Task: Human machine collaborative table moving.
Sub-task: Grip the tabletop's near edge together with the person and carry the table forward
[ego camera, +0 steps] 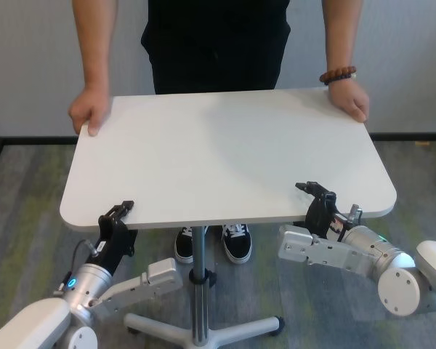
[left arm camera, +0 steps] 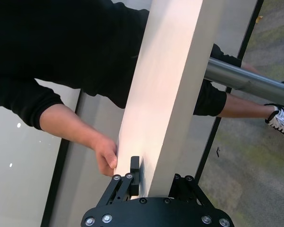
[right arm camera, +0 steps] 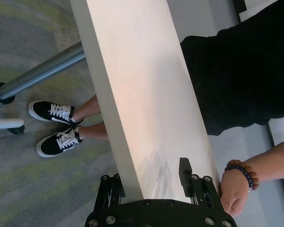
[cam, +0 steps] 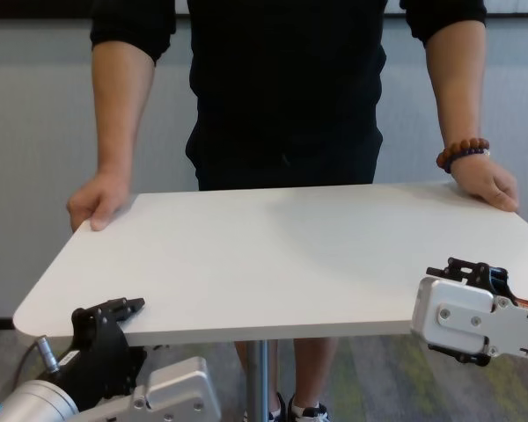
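At the near edge of the white table (ego camera: 225, 156), my left gripper (ego camera: 116, 216) and right gripper (ego camera: 316, 195) each clamp the tabletop rim, one finger above, one below; the human (ego camera: 218, 40) holds both far corners; grey-green carpet (ego camera: 29, 182) underfoot; pale wall (ego camera: 29, 65) behind.

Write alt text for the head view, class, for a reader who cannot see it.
A person in black and a robot hold a white table from opposite sides: the person's hands grip the far corners, while the left gripper and right gripper clamp the near edge. The table's metal pole leg stands on grey carpet.
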Tool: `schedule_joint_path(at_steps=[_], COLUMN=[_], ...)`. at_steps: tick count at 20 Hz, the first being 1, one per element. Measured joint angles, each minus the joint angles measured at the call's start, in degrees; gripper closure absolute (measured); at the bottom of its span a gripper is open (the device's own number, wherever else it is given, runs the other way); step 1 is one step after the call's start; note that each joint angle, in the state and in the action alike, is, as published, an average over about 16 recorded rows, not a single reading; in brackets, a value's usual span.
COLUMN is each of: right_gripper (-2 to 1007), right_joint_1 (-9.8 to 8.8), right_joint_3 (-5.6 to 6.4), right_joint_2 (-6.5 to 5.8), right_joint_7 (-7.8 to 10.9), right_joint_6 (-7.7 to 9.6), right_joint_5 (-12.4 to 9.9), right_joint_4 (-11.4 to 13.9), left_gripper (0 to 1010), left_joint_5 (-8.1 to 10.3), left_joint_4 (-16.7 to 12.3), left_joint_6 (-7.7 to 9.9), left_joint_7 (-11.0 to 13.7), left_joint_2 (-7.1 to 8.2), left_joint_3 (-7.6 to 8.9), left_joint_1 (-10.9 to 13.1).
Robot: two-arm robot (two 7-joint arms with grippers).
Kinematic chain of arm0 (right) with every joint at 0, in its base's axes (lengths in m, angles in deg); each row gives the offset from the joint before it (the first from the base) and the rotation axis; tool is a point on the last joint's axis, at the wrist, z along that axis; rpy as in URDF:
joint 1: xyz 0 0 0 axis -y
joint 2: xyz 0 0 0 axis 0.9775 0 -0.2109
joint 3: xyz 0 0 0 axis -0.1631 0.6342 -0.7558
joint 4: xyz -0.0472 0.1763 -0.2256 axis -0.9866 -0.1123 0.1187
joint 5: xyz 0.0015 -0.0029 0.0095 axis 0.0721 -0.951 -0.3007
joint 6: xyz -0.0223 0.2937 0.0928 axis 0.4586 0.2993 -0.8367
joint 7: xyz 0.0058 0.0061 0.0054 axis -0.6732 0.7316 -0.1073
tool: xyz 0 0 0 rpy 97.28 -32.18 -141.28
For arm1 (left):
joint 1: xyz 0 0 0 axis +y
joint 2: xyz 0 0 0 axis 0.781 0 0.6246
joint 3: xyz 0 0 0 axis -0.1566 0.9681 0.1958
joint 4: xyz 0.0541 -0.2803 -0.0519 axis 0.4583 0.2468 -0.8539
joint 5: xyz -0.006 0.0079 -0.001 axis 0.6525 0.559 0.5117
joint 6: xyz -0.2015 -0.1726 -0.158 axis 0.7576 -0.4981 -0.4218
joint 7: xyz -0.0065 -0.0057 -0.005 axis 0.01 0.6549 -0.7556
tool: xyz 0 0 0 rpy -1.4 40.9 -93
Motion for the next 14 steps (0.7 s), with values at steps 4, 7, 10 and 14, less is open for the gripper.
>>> schedule_joint_path(at_steps=[4, 7, 10, 14], right_gripper=[369, 369, 369, 369], right_joint_1=[-0.04, -0.11, -0.19, -0.3], right_joint_3=[-0.1, -0.15, -0.19, -0.22], right_joint_2=[0.01, -0.03, -0.09, -0.15], right_joint_7=[-0.57, -0.9, -1.21, -1.43], right_joint_6=[0.7, 1.2, 1.66, 2.14], right_joint_5=[0.5, 0.86, 1.21, 1.57], right_joint_4=[0.08, 0.24, 0.4, 0.62], left_gripper=[697, 697, 697, 697], left_joint_5=[-0.16, -0.25, -0.32, -0.35], left_joint_4=[0.19, 0.25, 0.28, 0.26], left_joint_6=[0.24, 0.41, 0.56, 0.63], left_joint_7=[0.25, 0.41, 0.57, 0.64], left_joint_2=[-0.04, -0.05, -0.06, -0.06], left_joint_3=[-0.27, -0.4, -0.49, -0.54], left_joint_1=[-0.13, -0.18, -0.21, -0.21])
